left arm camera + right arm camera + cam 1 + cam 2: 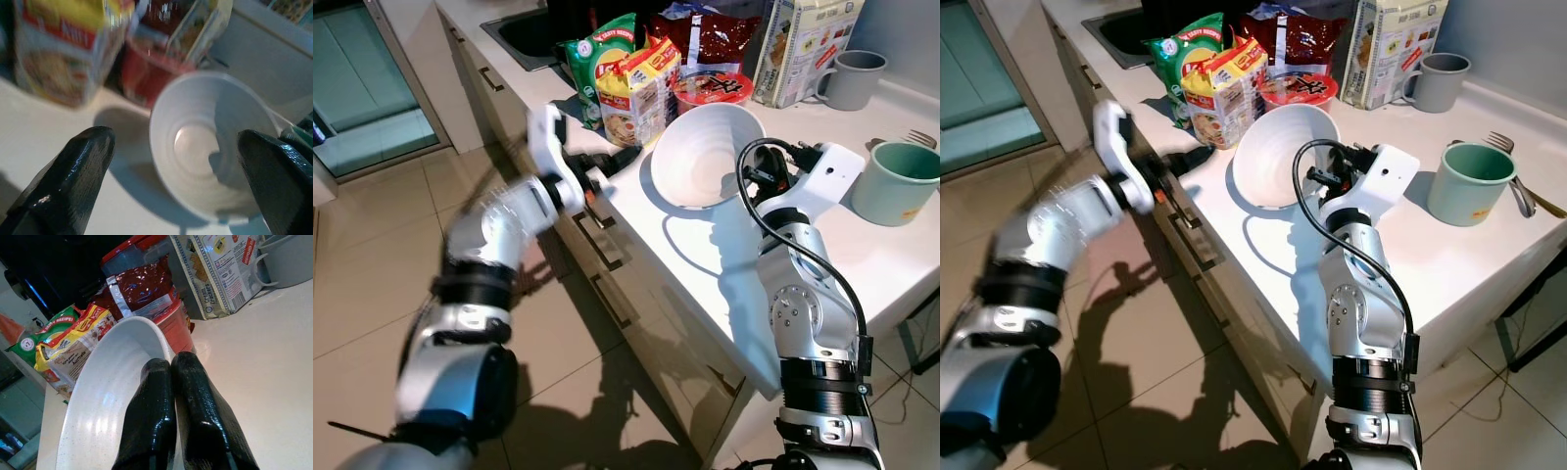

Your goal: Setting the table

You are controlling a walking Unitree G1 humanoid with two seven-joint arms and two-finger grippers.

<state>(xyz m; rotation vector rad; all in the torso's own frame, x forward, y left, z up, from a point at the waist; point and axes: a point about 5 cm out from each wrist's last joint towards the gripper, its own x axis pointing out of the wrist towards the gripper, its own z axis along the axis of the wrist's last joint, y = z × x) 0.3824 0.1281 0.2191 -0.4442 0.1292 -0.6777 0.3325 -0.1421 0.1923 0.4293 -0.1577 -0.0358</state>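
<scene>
White bowl [705, 152] tipped on tabletop [822, 245], centre frame, rim pinched by clenched right claw [168, 377]; left claw [181, 161] spread wide, just left of bowl.

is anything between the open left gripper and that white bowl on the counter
Nothing visible does. In the left wrist view the left gripper is open toward the tilted white bowl, with only bare countertop in between. The noodle packet stands off to the side. The right gripper is shut on the bowl's rim.

Home kitchen: counter [705, 245] w/ sink [524, 34] (drawers [607, 294] below)
</scene>
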